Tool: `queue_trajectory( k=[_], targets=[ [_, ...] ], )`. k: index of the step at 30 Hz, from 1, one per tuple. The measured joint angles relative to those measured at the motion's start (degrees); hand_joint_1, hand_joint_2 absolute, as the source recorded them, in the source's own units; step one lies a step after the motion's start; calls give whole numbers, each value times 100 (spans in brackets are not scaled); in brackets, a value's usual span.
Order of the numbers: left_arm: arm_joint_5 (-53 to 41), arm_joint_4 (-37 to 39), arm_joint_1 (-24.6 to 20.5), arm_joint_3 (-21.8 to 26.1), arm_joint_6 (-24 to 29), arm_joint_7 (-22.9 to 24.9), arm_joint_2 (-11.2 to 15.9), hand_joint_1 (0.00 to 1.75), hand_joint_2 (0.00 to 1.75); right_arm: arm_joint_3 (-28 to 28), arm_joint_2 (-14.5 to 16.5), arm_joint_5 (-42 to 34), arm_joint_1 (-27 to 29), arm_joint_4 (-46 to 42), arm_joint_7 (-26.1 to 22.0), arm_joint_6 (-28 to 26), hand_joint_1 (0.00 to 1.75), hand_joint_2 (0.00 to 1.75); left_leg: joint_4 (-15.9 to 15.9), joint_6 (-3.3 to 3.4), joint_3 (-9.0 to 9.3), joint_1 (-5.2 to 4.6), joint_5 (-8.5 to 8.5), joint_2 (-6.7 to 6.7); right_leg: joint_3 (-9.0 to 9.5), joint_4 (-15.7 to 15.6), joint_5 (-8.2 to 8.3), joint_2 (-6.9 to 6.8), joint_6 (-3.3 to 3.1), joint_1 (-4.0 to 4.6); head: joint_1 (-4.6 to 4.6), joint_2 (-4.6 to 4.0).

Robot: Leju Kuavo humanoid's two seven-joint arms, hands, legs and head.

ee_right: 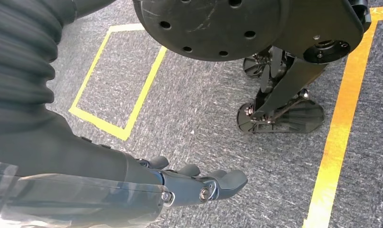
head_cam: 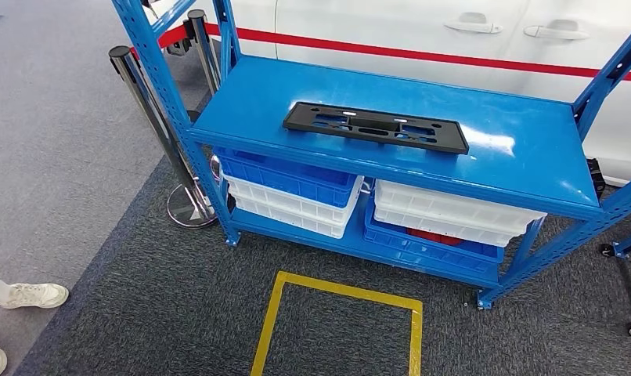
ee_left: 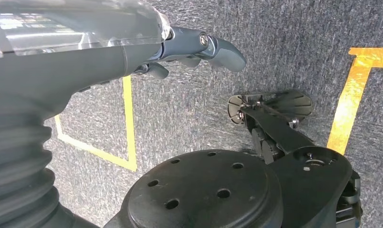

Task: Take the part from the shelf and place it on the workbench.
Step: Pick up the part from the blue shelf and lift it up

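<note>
Blue shelf, grey carpet, yellow floor square

The part lies on the shelf, bins stacked beneath.

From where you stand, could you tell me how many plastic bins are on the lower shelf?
6, possibly more hidden behind. On the left, a blue bin sits on two white bins. On the right, two white bins sit on a blue bin.

This looks like a car workshop or demo floor. A blue steel shelf rack holds stacked plastic bins beside a white car. Stanchion posts and yellow floor tape mark the grey carpet.
</note>
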Motion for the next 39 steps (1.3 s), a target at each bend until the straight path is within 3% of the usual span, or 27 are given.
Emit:
queue_trajectory(
  k=[1,2,18,22,34,39],
  targets=[
    [0,0,0,0,0,0,0,0,175,0,0,0,0,0,-1,0,0,131,0,0,0,0,0,0,0,0,0,0,0,0,0,0],
    [0,0,0,0,0,0,0,0,175,0,0,0,0,0,-1,0,0,175,0,0,0,0,0,0,0,0,0,0,0,0,0,-1],
    [41,7,-35,10,1,-9,0,0,175,-32,1,-6,-30,17,0,-11,0,175,0,0,1,0,0,0,3,0,0,0,0,0,0,0],
    [360,132,-217,129,28,-99,-8,0,0,-304,29,-78,-251,185,8,-138,0,0,0,0,4,0,2,1,6,0,1,1,1,0,0,0],
    [1675,742,-870,637,210,-475,-156,0,0,-1344,195,-315,-1019,837,108,-616,0,0,2,1,20,0,8,0,17,1,3,0,3,0,0,0],
    [1925,903,-990,802,241,-541,-218,0,0,-1630,244,-276,-1239,954,-469,-849,0,0,2,1,18,-1,8,1,17,1,4,2,3,0,0,0]
  ],
)
